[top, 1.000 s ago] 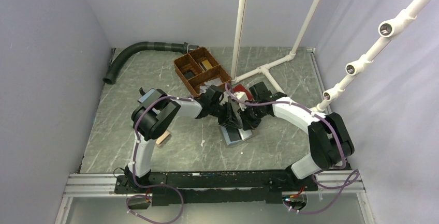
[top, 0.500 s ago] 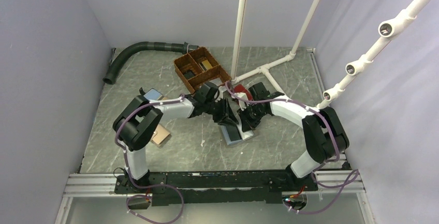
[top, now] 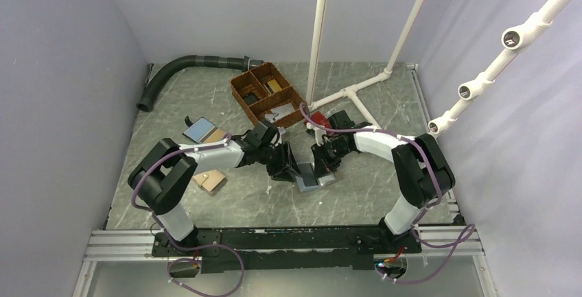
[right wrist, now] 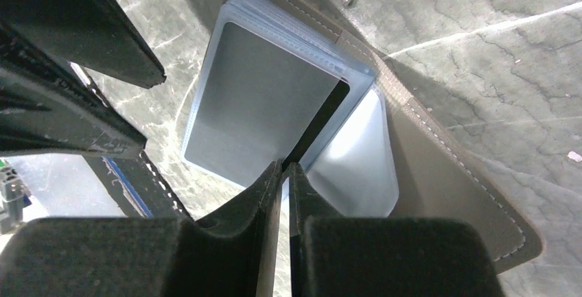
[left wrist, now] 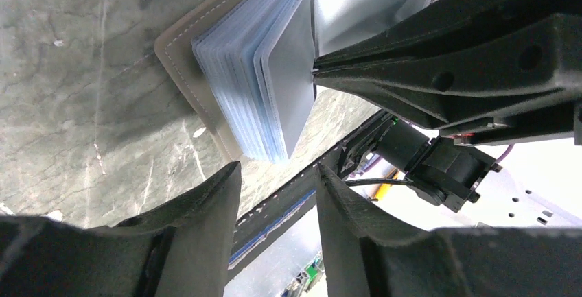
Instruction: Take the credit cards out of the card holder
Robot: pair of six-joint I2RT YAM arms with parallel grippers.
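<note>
One card holder [top: 312, 179], open face-up between the tips, long axis left gripper [left wrist: 278, 168] to right gripper [right wrist: 285, 167] | left gripper: half open, empty | right gripper: nearly closed, pinching a raised leaf [left wrist: 292, 70].

robot lab cell: plain walls [top: 62, 105], white pipe frame [top: 318, 36], aluminium base rail [top: 123, 243]

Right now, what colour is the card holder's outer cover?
The card holder is taupe-grey outside, pale stitching; best in right wrist view.
</note>
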